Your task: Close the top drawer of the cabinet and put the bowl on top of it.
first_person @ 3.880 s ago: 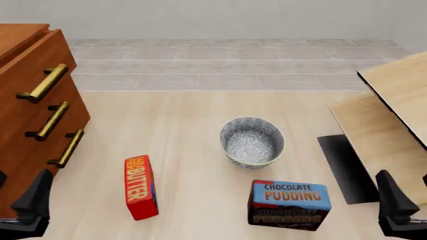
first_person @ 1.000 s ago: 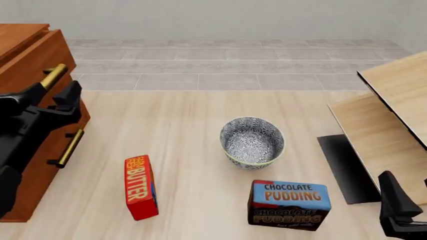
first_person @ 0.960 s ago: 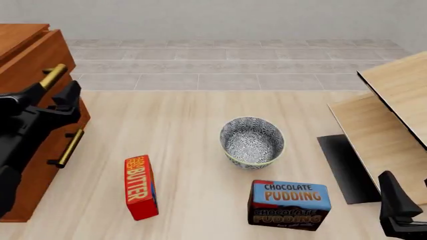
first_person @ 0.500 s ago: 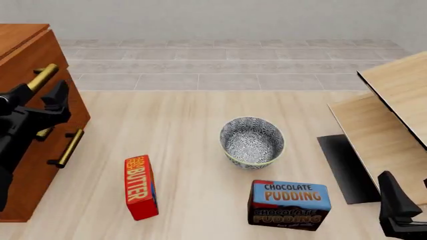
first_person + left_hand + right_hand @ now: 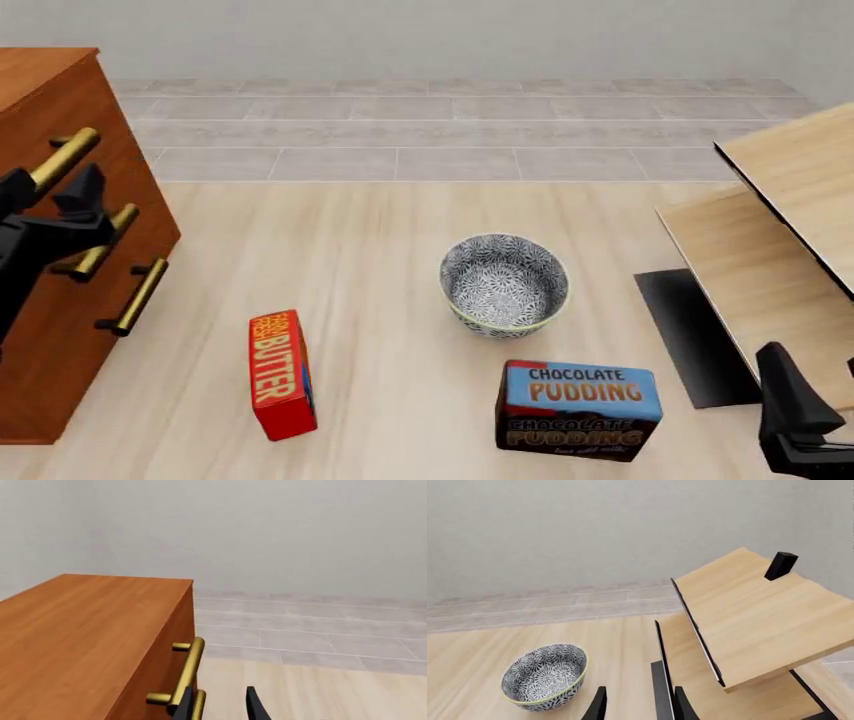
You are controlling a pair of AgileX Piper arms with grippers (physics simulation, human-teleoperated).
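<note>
Over on the left, the top drawer (image 5: 54,150) sits flush in the cabinet (image 5: 47,330). Left gripper (image 5: 54,205) is spread open right at its brass handle (image 5: 64,158). The bowl (image 5: 505,284) stands mid-table, between butter box (image 5: 282,374) and pudding box (image 5: 581,409). Right gripper (image 5: 639,705) hangs low, fingers apart, holding nothing.

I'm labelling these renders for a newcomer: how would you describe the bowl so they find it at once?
Start at the reddish-brown cabinet on the left and look right across the pale wooden table. Near the middle stands the bowl, upright and apparently empty, just beyond the chocolate pudding box. It is the only round thing, patterned blue-grey and white with a yellowish rim.
</note>
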